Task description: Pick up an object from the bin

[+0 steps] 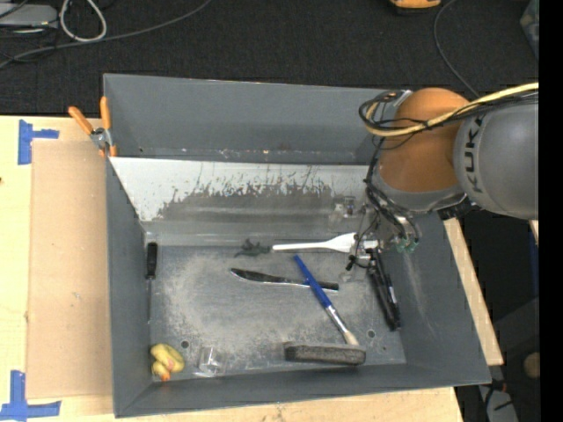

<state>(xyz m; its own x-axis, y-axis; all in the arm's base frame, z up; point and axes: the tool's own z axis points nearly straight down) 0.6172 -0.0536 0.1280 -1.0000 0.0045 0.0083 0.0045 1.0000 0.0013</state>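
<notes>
A black-handled screwdriver [151,259] is seen by the left wall of the bin [127,262], and a yellow thing [165,360] in the near-left corner. In the middle, 1 white utensil [308,246] is laid above a knife [273,278] and a blue pen [321,299]. The jaws are seen at the utensil's right end; whether they are apart or together cannot be told.

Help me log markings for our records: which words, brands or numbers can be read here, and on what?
"KU": dark letters on the grey arm; the rest curves out of sight.
Blue pen, black-handled screwdriver: any print too small to read.
</notes>
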